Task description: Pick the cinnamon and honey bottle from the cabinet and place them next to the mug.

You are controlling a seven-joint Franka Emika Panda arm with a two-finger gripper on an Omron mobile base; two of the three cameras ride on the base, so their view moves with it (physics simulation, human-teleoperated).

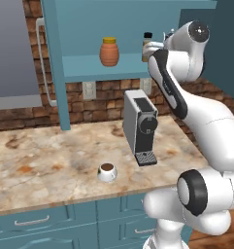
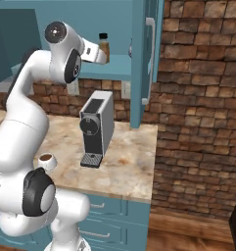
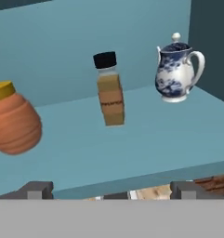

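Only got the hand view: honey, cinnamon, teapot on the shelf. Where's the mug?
Observer: The mug is on the counter below the cabinet, near the counter's front edge.
Operator: Anything beside it?
Observer: A coffee machine stands just right of it in the left base view, apart from it.
Operator: How far in is the hand?
Observer: The gripper is about at the cabinet's front edge, level with the cinnamon and short of it.
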